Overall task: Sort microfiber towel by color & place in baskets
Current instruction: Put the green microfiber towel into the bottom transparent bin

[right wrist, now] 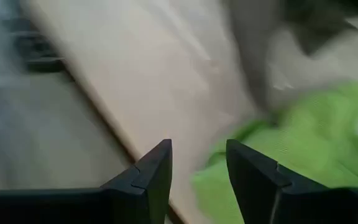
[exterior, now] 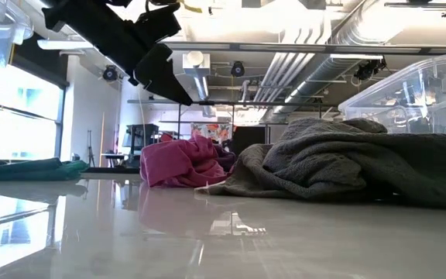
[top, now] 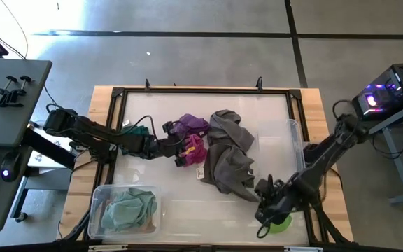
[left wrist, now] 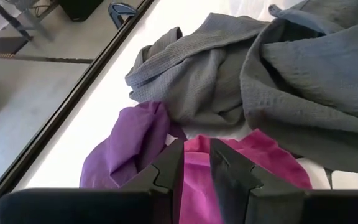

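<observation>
Magenta cloth (left wrist: 194, 183) lies on the table below the empty fingers of your left gripper (top: 180, 150) at mid-frame in the high view, with the purple towel (top: 193, 124) just above it and the grey towels (top: 231, 157) heaped to its right. Your right gripper (top: 268, 213), fingers apart and holding nothing, hovers at the lower right over the lime green towel (top: 280, 224). A white tag (top: 201, 173) lies at the grey heap's left edge; you cannot read its print. Pale green towels (top: 128, 208) fill the lower-left basket (top: 96, 199).
</observation>
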